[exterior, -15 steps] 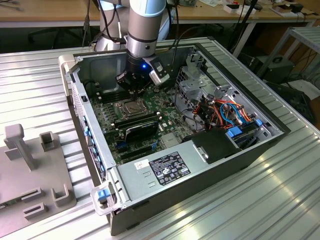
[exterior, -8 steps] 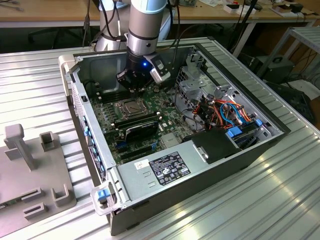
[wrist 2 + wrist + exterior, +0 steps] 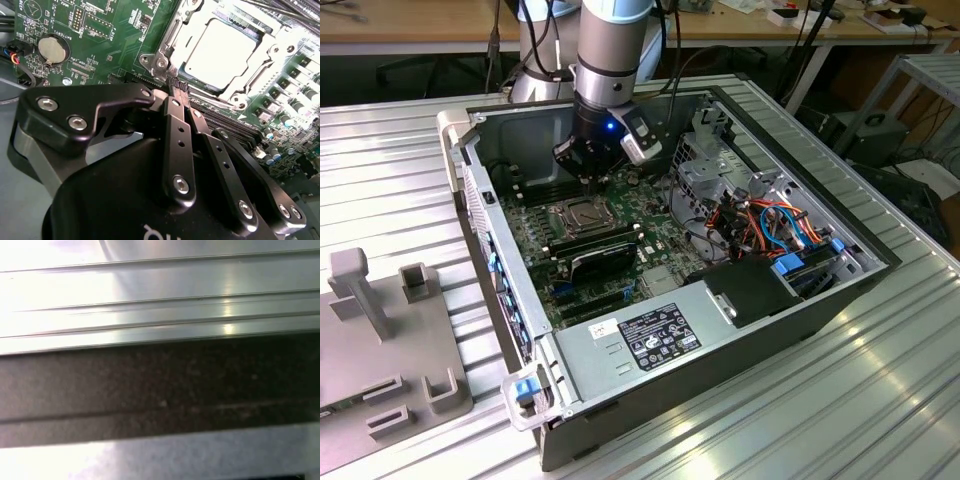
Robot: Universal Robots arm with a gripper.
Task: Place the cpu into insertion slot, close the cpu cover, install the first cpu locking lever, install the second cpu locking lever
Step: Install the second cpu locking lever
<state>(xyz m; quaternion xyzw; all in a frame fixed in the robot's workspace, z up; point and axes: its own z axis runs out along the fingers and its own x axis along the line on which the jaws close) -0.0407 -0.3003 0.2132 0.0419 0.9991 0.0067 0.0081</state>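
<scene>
The cpu (image 3: 220,50) lies flat in the insertion slot (image 3: 560,216) of the green motherboard (image 3: 100,30), its silver top showing. The cpu cover (image 3: 170,35) lies down around it as a silvery frame. My gripper (image 3: 176,89) hangs over the corner of the socket, fingers (image 3: 175,130) drawn together to a point, shut with nothing visible between them. A thin silvery bar (image 3: 212,99) runs along the socket edge just beyond the tips. In the exterior view the gripper (image 3: 588,182) is just behind the socket, low inside the open computer case (image 3: 800,300).
Black memory sticks (image 3: 600,255) lie in front of the socket. A power supply (image 3: 650,335) and coloured cables (image 3: 770,225) take up the case's exterior-view right. A coin battery (image 3: 50,48) sits on the board. A grey fixture (image 3: 380,330) stands outside the case on the exterior view's left.
</scene>
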